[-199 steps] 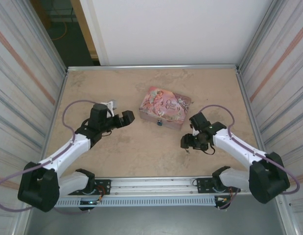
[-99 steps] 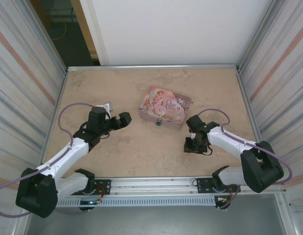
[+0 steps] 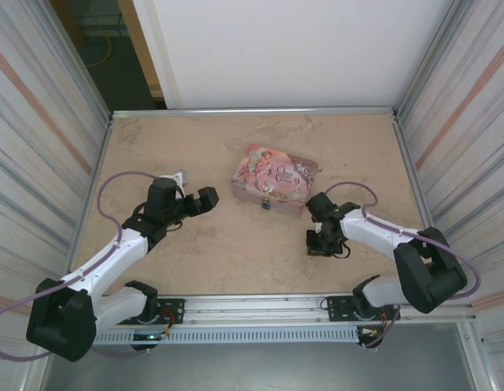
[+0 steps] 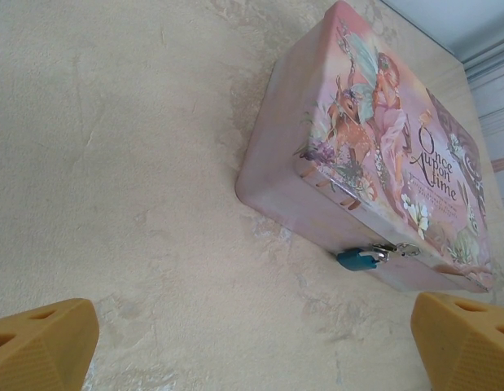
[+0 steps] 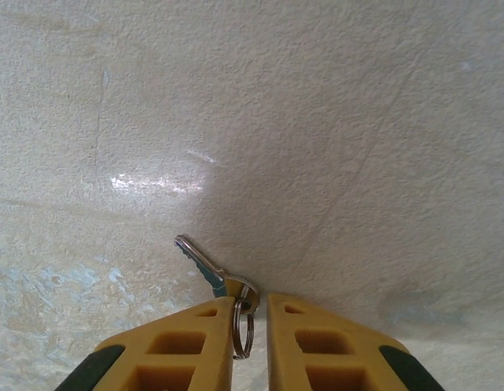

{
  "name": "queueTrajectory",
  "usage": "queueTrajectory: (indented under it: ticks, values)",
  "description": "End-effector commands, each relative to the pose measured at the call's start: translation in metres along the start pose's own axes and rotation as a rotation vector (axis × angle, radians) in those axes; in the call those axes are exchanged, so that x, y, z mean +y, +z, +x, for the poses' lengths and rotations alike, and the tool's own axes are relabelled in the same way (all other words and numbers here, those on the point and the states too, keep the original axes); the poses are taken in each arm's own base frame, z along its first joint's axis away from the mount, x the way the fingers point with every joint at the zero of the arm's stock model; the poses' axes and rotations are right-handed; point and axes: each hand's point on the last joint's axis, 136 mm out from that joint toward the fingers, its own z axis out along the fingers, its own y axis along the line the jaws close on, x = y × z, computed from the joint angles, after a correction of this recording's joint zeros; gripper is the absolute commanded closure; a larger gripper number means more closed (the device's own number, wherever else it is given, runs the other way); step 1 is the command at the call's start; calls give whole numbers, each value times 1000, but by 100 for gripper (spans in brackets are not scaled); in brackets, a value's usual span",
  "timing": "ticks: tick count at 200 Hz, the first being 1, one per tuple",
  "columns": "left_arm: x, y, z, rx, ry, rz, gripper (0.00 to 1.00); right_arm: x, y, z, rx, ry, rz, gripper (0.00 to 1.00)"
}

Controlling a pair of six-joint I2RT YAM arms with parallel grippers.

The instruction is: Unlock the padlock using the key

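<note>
Three hazards apply, listed by size of part. First, the tin (image 3: 274, 178) sits loose on the worktop (image 3: 235, 138); a push along the key's axis would likely slide it away instead of seating the key. Second, the padlock (image 4: 359, 259) hangs low on the tin's near wall and can swing off line when touched. Third, the key (image 5: 200, 265) lies flat on the worktop at the tips of the right claw (image 5: 252, 303). Its fingers are drawn almost together with the key ring (image 5: 243, 326) in the narrow gap; whether the ring is actually pinched cannot be told. A hold on the ring alone would let the key dangle and rotate, making blade aim unreliable.

Clearance: raised rails (image 3: 252, 111) border the worktop, with corrugated walls (image 3: 48, 122) close on both sides. Open surface lies between the tin and both arms. The left claw (image 3: 209, 197) is spread wide, near the tin's left end and facing the padlock, placed to brace the tin. The right claw works near the tin's front right corner, well apart from the rails.
</note>
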Motion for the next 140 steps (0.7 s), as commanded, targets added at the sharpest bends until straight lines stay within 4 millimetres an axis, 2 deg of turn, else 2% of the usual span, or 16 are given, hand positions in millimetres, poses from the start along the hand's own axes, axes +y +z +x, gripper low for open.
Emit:
queueTrajectory:
  ticks: [1, 48, 69, 88, 140]
  values:
    - [-2, -2, -4, -10, 13, -8, 1, -4, 3, -1, 4, 9, 46, 84]
    - [0, -4, -4, -10, 15, -18, 1, -5, 11, 1, 18, 13, 53, 94]
    - [-1, -6, -6, -15, 20, -19, 1, -3, 10, -1, 0, 19, 40, 100]
    - [-2, -9, -9, -23, 25, -18, 1, 1, 5, -5, -34, 14, 14, 100]
    - [-17, -20, -20, -61, 36, 41, 1, 36, -24, -29, -217, 2, -202, 100]
